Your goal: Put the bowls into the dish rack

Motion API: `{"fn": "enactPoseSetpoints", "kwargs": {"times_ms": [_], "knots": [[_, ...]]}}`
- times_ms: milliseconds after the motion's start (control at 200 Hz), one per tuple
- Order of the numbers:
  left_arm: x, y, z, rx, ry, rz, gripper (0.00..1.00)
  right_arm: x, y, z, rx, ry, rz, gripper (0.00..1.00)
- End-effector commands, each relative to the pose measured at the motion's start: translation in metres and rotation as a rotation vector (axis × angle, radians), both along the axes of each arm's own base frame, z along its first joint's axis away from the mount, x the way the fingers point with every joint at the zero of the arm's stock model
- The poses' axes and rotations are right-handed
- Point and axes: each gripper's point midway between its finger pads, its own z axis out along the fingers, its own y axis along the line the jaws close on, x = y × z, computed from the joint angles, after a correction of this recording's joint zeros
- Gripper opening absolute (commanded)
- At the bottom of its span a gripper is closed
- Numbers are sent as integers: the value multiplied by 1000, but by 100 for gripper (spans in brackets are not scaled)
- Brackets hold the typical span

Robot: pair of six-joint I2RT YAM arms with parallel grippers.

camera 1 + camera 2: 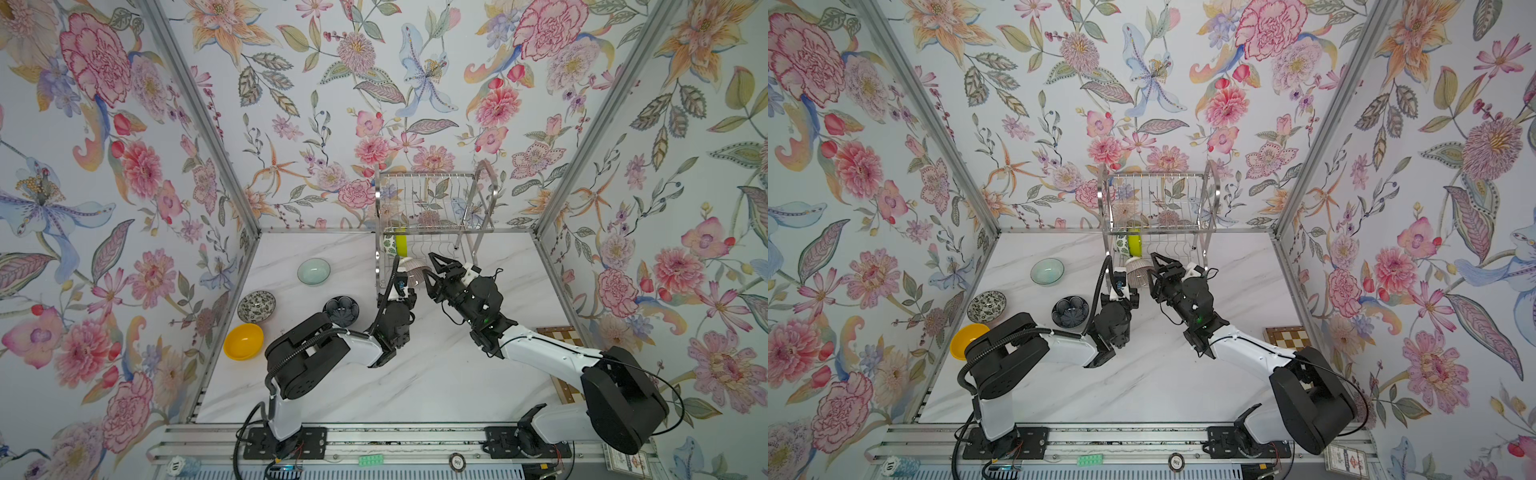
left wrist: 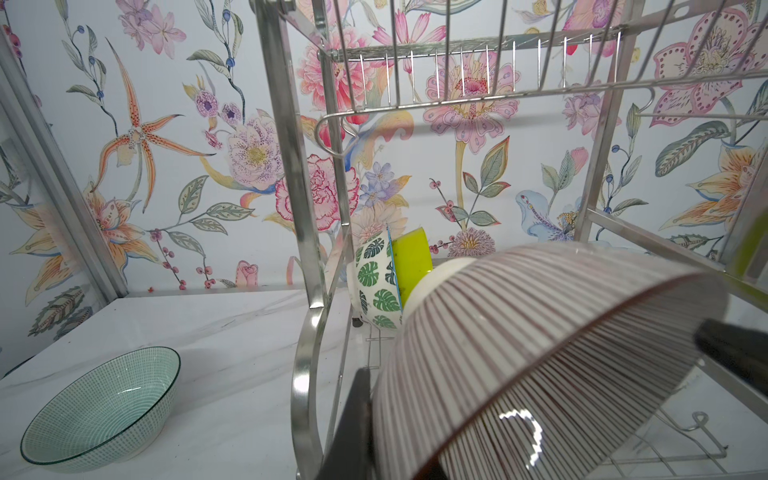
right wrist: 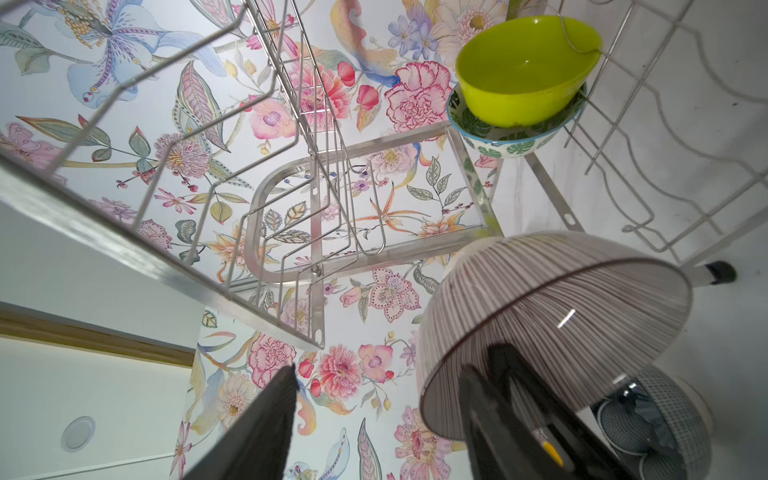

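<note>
Seven bowls [image 1: 313, 271], one dish rack [image 1: 428, 199], one chessboard [image 1: 561, 334], two robot arms [image 1: 357, 347].

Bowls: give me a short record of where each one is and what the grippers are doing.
racked: leaf bowl, lime bowl nested in it, lower tier of rack
held: striped bowl, in shut left gripper, at rack front
right gripper: open, next to striped bowl
loose: celadon bowl, speckled bowl, navy bowl, yellow bowl, on table
</note>
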Motion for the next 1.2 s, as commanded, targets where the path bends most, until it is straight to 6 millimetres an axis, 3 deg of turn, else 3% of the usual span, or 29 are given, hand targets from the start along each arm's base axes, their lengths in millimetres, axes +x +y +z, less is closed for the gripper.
{"fn": "enactPoseSetpoints", "kwargs": {"times_ms": [0,140,345,726,866,1071,1196], "knots": [[-3,-9,25,-97,-76,-21,0,5,6,20,98,-47,1,55],[-3,-9,22,-84,-78,-16,0,10,12,27,146,-58,-3,43],[-4,-6,21,-80,-72,-6,0,14,23,40,187,-73,-3,34],[-14,3,27,-84,-86,7,0,20,30,18,139,-14,-16,9],[-17,2,27,-114,-60,-34,15,20,29,17,86,-39,-28,0],[-26,7,27,-154,27,-106,43,19,36,34,-11,-162,1,0],[-35,12,28,-164,87,-155,62,14,34,33,-67,-202,-4,0]]}}
